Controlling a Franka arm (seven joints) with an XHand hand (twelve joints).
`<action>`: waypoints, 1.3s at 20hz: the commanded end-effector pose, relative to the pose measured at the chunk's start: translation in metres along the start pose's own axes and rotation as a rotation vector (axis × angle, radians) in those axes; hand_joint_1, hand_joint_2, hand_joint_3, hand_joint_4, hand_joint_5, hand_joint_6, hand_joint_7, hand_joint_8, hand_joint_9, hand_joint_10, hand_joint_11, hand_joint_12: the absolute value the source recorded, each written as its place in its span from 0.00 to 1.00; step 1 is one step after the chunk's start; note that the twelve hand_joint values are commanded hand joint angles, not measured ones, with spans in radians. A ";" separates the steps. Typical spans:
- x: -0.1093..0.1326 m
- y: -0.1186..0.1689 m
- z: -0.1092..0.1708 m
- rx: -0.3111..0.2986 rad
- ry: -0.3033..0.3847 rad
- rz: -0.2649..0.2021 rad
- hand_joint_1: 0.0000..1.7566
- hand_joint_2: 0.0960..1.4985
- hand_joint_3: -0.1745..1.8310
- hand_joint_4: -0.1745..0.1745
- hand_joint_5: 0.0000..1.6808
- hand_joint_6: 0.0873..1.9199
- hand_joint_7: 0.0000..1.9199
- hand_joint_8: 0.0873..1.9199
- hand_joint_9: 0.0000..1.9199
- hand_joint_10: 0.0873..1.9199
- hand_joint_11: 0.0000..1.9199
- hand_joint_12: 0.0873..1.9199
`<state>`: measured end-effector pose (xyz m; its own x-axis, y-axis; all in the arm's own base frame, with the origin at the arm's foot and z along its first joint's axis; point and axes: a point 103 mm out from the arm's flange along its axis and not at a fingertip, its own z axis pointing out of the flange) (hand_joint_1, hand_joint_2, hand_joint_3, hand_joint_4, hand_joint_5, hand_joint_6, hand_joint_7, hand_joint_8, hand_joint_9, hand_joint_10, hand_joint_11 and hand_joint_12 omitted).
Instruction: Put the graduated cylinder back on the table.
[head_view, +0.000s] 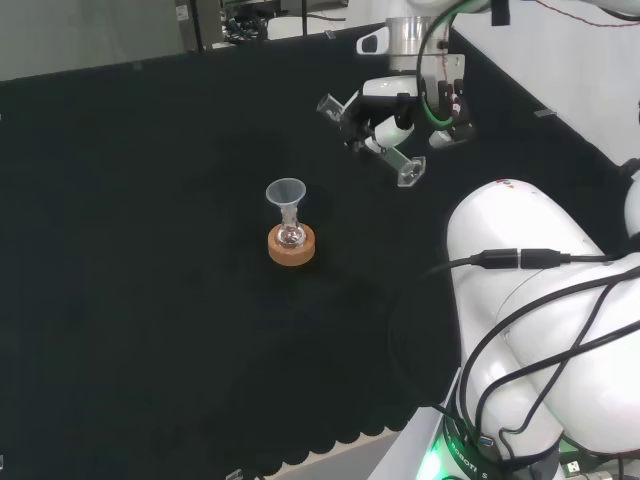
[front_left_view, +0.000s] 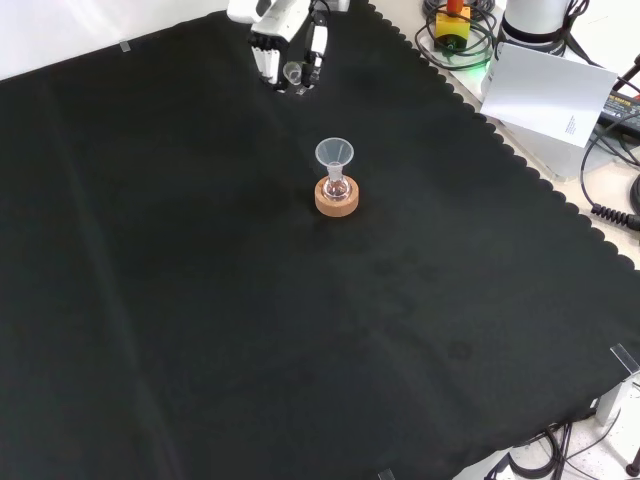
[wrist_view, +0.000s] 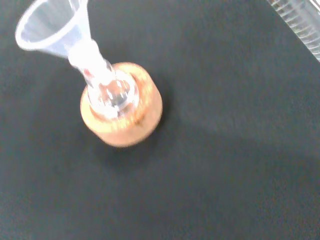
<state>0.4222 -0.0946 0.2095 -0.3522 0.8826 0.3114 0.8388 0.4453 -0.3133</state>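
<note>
The clear graduated cylinder (head_view: 398, 160) is held tilted above the cloth, its flat foot lowest, with the black and white hand (head_view: 385, 112) curled round its middle. From the front, the hand (front_left_view: 288, 40) is at the top of the cloth, and one end of the cylinder (front_left_view: 293, 72) sticks out below its fingers. In the wrist view a ribbed stretch of the cylinder (wrist_view: 300, 20) crosses one corner. The hand is right of and beyond the flask in the head view.
A small round flask (head_view: 291, 236) with a clear funnel (head_view: 286, 192) in its neck sits on a cork ring (head_view: 291, 248) mid-cloth; these are the flask (wrist_view: 111, 92), funnel (wrist_view: 50, 25) and ring (wrist_view: 122, 125) up close. White arm links (head_view: 540, 290) rise at right.
</note>
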 end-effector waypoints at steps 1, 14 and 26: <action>-0.013 0.016 -0.002 -0.108 0.071 -0.055 0.71 0.76 0.09 0.00 0.52 0.57 0.48 0.57 0.72 0.00 0.60 0.41; -0.059 0.078 0.012 -0.316 0.217 -0.135 0.71 0.76 0.09 0.00 0.53 0.57 0.48 0.57 0.72 0.00 0.60 0.41; -0.090 0.144 0.034 -0.421 0.344 -0.172 0.71 0.76 0.09 0.00 0.52 0.57 0.47 0.57 0.71 0.00 0.60 0.41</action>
<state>0.5383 -0.1077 0.1351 -0.3998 0.7204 0.5668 0.8967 0.4356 0.0788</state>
